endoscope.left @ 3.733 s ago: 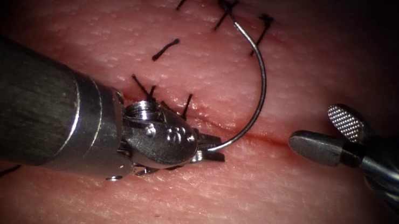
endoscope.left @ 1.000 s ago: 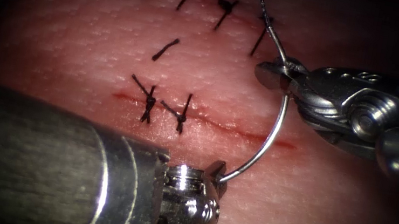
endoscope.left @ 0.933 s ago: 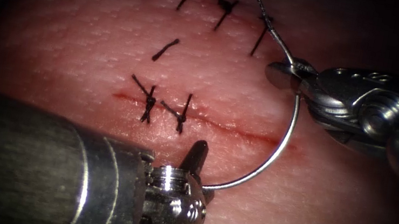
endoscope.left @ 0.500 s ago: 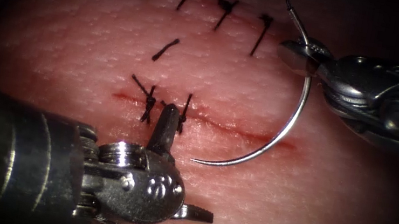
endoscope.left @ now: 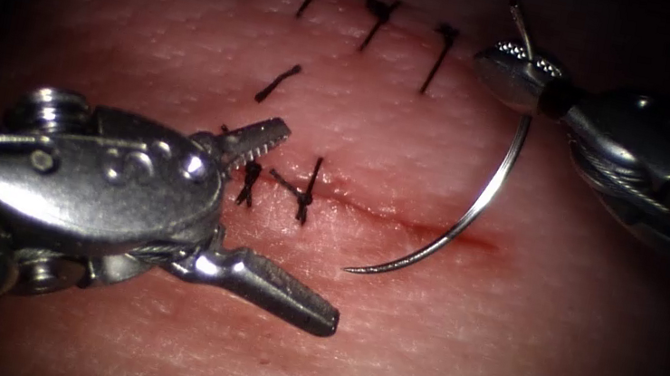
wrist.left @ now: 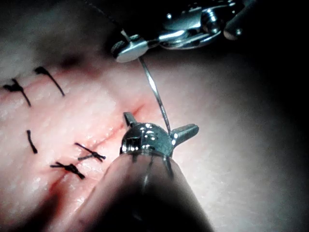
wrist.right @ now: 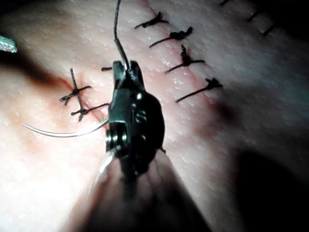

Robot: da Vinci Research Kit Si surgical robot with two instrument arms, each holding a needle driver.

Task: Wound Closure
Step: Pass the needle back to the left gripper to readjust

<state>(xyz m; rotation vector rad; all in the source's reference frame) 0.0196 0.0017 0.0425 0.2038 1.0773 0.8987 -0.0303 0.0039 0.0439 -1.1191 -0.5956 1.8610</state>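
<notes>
My right tool point(endoscope.left: 518, 64) has its jaws shut on the curved needle point(endoscope.left: 492, 184) close to its thread end. The needle hangs free above the tissue point(endoscope.left: 507, 356), arcing across the right end of the cut point(endoscope.left: 402, 222), its tip point(endoscope.left: 350, 269) in the air. Black thread point(endoscope.left: 514, 4) runs up from the needle's end. My left tool point(endoscope.left: 308, 223) sits left of the needle with its jaws wide open, holding nothing. The left wrist view has the needle point(wrist.left: 154, 92) between the right tool point(wrist.left: 130, 48) and the open left tool point(wrist.left: 159, 124). The right wrist view has the right tool point(wrist.right: 126, 70) gripping the needle point(wrist.right: 63, 133).
Two knotted stitches point(endoscope.left: 304, 192) close the left part of the cut. A row of several stitches point(endoscope.left: 379, 14) crosses a second cut farther back. A short loose bit of thread point(endoscope.left: 278, 82) lies between them. Red fluid marks the open cut.
The left tool let go of the needle near its tip, swung away to the left and now stands open. The right tool, still gripping the needle, has moved slightly up and right.
</notes>
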